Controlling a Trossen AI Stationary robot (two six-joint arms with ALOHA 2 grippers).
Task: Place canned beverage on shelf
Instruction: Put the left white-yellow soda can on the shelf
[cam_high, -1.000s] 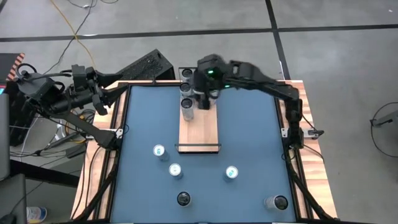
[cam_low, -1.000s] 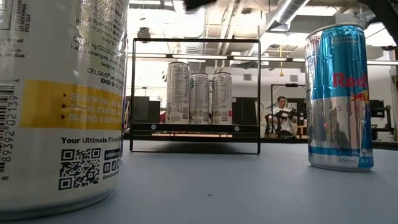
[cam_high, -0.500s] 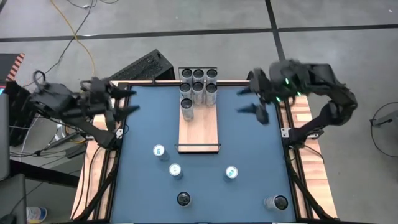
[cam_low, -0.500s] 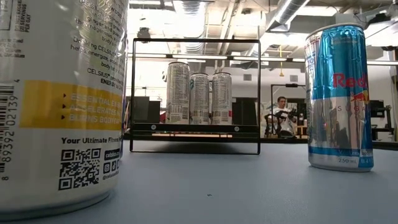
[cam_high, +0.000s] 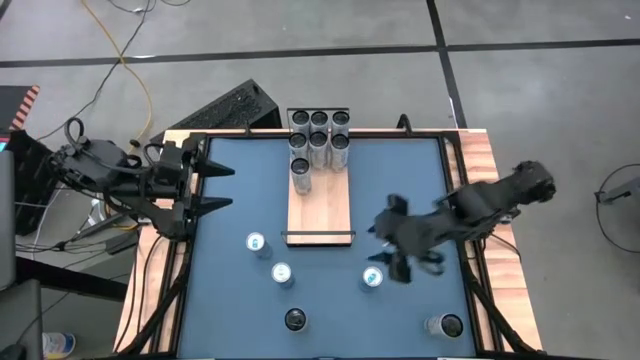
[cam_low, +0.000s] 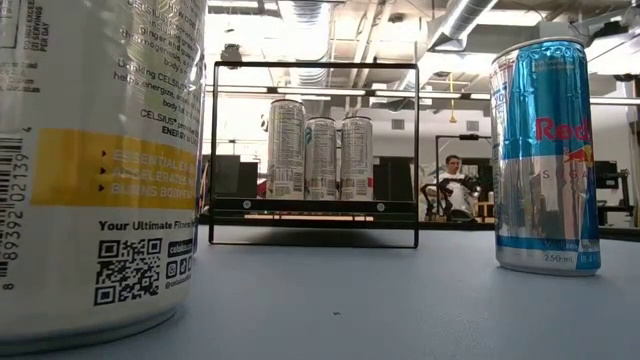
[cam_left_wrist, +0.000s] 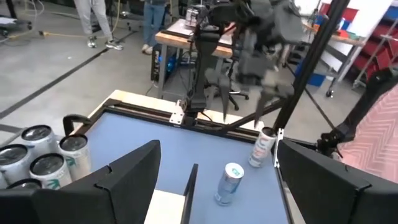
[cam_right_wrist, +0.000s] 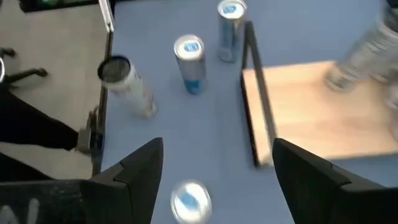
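light-wood shelf held seven cans at its far end. right gripper, jaws apart and empty, hovered beside the blue can; a low approach risked toppling it. left gripper waited, jaws apart.

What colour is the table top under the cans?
Blue: the table top is plain blue, clearest in the high view.

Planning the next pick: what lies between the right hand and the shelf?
Only bare blue table between the right hand and the shelf, per the high view.
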